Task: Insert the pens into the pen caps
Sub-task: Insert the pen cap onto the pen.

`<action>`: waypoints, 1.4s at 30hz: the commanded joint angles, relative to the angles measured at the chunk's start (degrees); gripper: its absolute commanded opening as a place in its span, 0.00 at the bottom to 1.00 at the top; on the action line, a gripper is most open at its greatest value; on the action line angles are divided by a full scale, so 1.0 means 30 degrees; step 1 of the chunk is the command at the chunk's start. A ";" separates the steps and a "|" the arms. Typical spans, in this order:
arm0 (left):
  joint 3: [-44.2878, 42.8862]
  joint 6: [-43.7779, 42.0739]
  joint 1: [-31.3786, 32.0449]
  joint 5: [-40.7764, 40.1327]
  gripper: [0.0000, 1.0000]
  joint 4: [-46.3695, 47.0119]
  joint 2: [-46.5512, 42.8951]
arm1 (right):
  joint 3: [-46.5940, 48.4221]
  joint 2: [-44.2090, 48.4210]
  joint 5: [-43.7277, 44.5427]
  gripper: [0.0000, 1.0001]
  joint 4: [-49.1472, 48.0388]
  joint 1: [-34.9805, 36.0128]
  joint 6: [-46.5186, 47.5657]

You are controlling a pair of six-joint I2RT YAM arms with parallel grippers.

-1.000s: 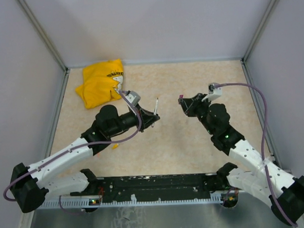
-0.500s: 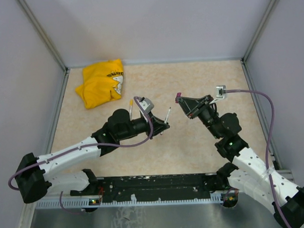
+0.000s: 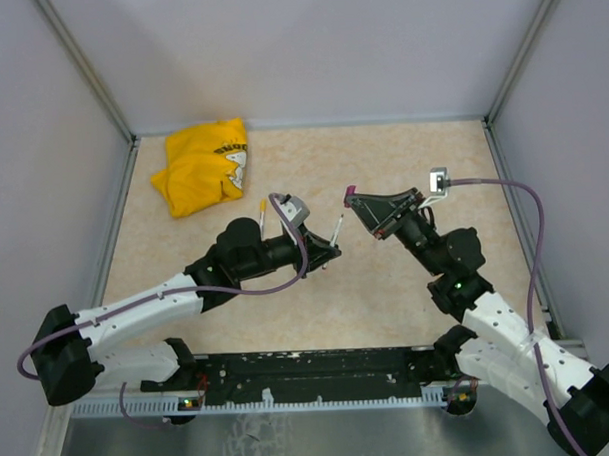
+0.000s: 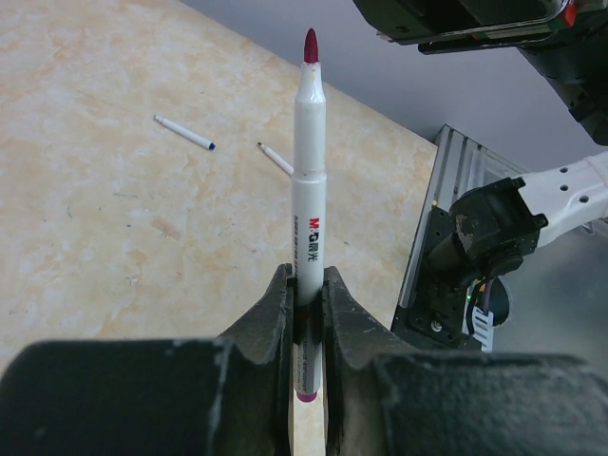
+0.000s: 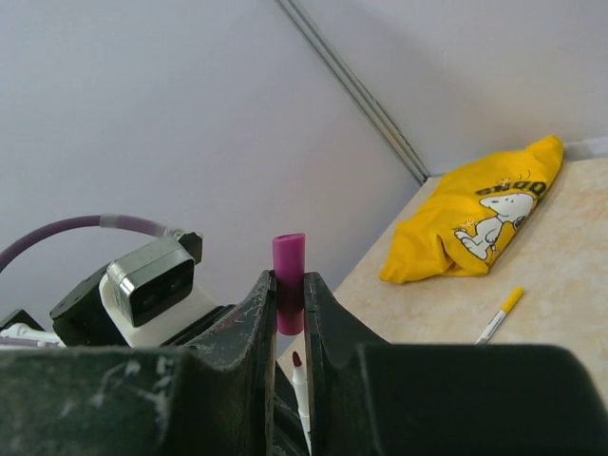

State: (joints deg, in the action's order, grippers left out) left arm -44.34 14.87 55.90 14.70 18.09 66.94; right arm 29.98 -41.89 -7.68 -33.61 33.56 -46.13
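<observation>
A crumpled yellow cloth (image 3: 204, 166) with a printed cartoon lies at the far left corner of the mottled beige table (image 3: 402, 165). Just right of it lies a thin pen with a yellow cap (image 5: 502, 313). The left gripper (image 4: 307, 285) is clamped on the lower barrel of a smooth white pen (image 4: 309, 180), which is held clear of the table with its dark red felt tip bare and pointing outward. Two slim loose pens (image 4: 185, 132) (image 4: 275, 158) lie flat near the table's edge. The right gripper (image 5: 290, 294) pinches a short glossy purple cap (image 5: 289, 269), near the pen's tip but not touching it. Bare tabletop spreads beyond both arms to the grey walls.
</observation>
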 commanded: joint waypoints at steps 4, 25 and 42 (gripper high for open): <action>-0.0689 -0.0302 0.0161 0.0206 0.00 0.1046 0.0114 | 0.0003 -0.0129 -0.0841 0.00 -0.1584 -0.0113 0.0113; -0.0345 -0.0281 0.0146 -0.0153 0.00 0.1296 -0.0135 | -0.0148 -0.0268 -0.1391 0.00 -0.1099 -0.0102 0.0436; -0.0484 0.0607 0.0161 -0.0821 0.00 0.2060 -0.0237 | -0.0802 -0.0881 -0.2204 0.00 -0.2076 -0.0113 0.0519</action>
State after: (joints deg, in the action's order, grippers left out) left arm -44.34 15.53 55.90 13.21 20.12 67.13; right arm 27.99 -44.03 -13.30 -36.18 33.56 -45.67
